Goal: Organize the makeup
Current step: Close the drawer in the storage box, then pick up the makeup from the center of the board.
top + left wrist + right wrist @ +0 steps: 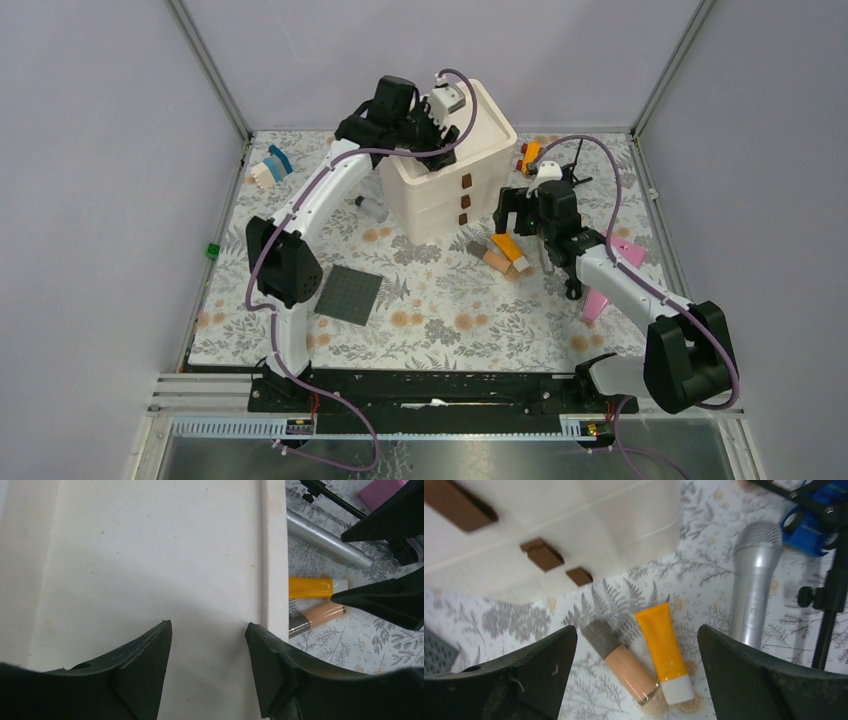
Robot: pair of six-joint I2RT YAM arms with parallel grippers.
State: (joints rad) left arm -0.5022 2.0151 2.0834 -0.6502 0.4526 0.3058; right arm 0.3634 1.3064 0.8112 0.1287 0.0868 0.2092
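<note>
From above, the left gripper (432,128) hangs over the top of a white drawer box (490,130) that stands at 12 o'clock on the flowered mat (440,300). Its fingers are lost against the black wrist in this view. The right gripper (522,222) hangs at 3 o'clock of the box, over an orange tube (512,247) and a beige tube (492,259) lying side by side on the mat. A clear bottle (372,207) lies at 9 o'clock of the box, too small to read. A dark grid plate (350,293) lies at 7 o'clock and a brick toy (270,167) at 10 o'clock. A toy car (530,155) sits at 1 o'clock, and pink pieces (597,302) are partly covered by the right arm.

In the left wrist view, that gripper's fingers stand apart over the bare box top with nothing between them. Past the box edge at 3 o'clock lie a silver microphone (325,539), the orange tube and the beige tube, each cut off by the rim. The right gripper's black fingers cross their far ends, and I cannot tell whether they touch.

In the right wrist view, the fingers are spread wide and clamp nothing. The two tubes lie on the mat between them, the beige one at 9 o'clock of the orange. The silver microphone lies at 2 o'clock, its lower end hidden by the right finger. A blue toy (809,525) is half hidden behind a black stand (829,595). The box's brown handles (544,555) are blurred.
</note>
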